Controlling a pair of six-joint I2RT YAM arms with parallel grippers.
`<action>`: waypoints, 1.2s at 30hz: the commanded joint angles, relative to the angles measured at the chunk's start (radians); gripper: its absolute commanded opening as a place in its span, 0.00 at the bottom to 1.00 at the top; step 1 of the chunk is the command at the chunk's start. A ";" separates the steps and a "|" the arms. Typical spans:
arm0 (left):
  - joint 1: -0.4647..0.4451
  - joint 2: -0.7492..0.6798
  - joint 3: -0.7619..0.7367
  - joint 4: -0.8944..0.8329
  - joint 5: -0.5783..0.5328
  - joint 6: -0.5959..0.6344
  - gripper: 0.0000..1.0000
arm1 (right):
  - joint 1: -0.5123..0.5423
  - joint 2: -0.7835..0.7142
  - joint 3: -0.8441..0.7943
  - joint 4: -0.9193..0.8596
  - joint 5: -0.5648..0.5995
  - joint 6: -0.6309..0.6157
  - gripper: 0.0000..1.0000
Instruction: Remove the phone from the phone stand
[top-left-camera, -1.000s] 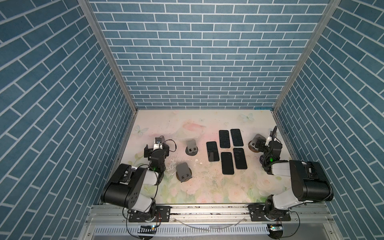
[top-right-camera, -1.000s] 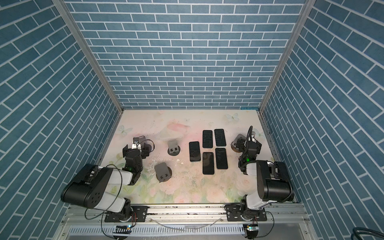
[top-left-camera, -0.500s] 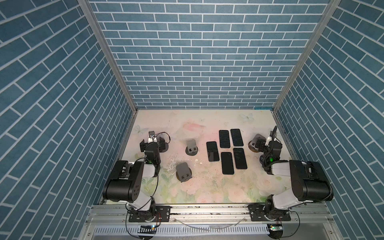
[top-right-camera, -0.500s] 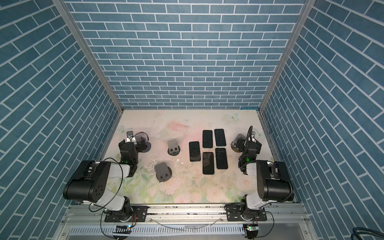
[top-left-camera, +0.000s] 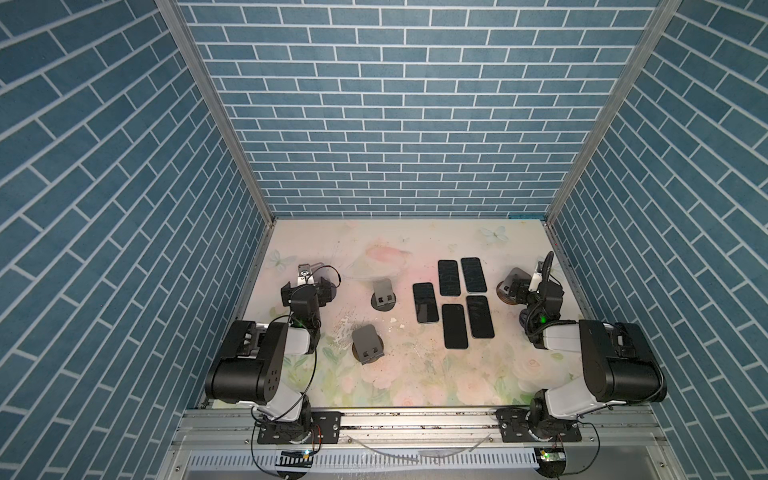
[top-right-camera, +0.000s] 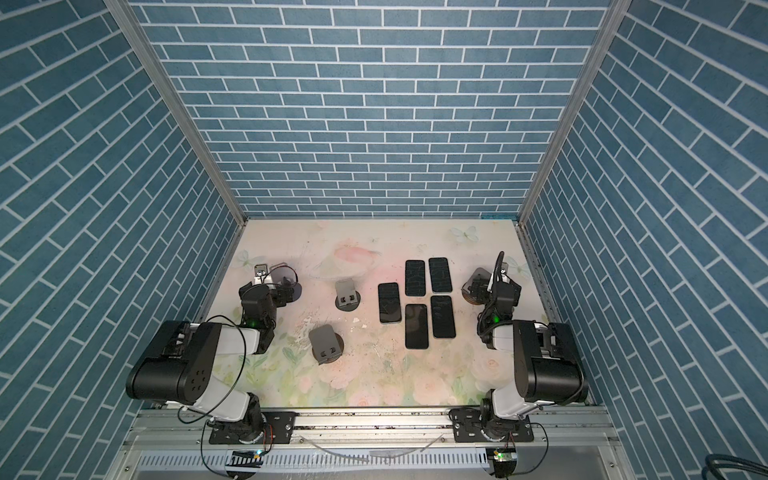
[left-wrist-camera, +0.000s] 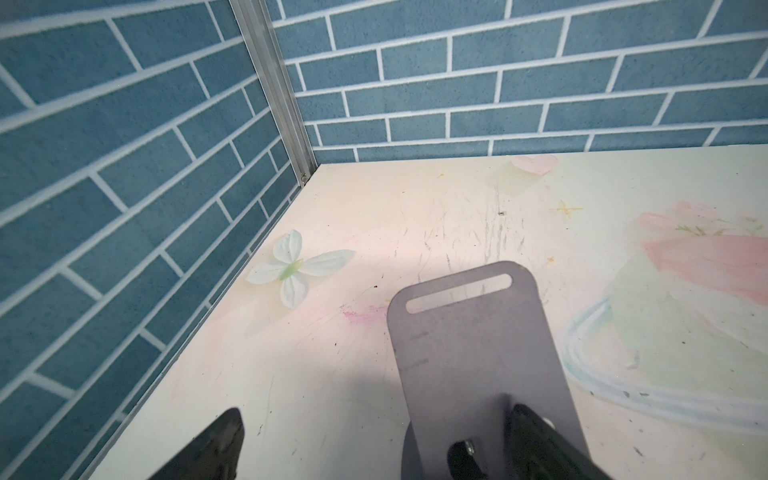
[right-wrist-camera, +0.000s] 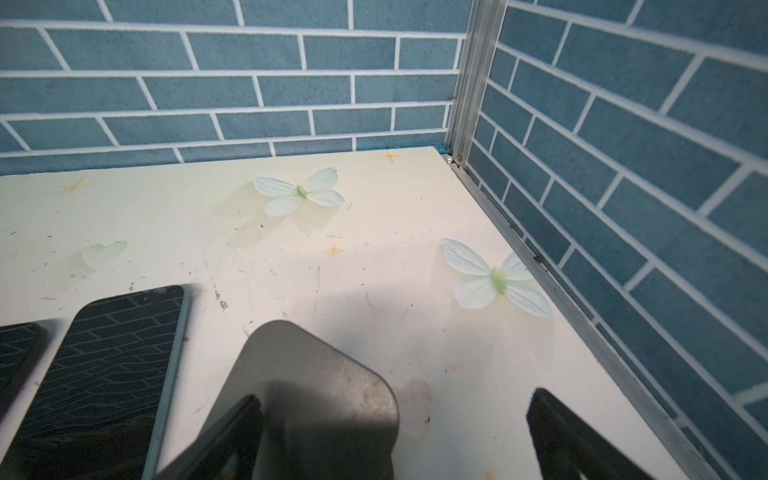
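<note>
Several dark phones lie flat on the table right of centre; two show in the right wrist view. No phone sits on any phone stand in view. My left gripper is open at the far-left grey phone stand, whose bare plate stands between the fingers, close against one. My right gripper is open at the right-hand phone stand, whose bare plate sits close to one finger.
Two more bare stands are on the left half, one mid-table and one nearer the front. Blue brick walls close in the table on three sides; each gripper works near a side wall.
My left arm has swung left and a little toward the back, bringing its gripper up to the far-left stand. The right arm has not moved.
</note>
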 joint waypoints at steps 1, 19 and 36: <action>0.004 -0.006 0.002 -0.012 0.007 -0.005 1.00 | -0.002 0.019 0.000 -0.034 -0.035 0.002 0.99; 0.031 -0.006 -0.024 0.034 0.064 -0.020 1.00 | -0.055 0.014 -0.019 -0.004 -0.091 0.042 0.99; 0.015 -0.008 0.019 -0.048 0.202 0.056 1.00 | -0.054 0.017 -0.003 -0.036 -0.143 0.023 0.99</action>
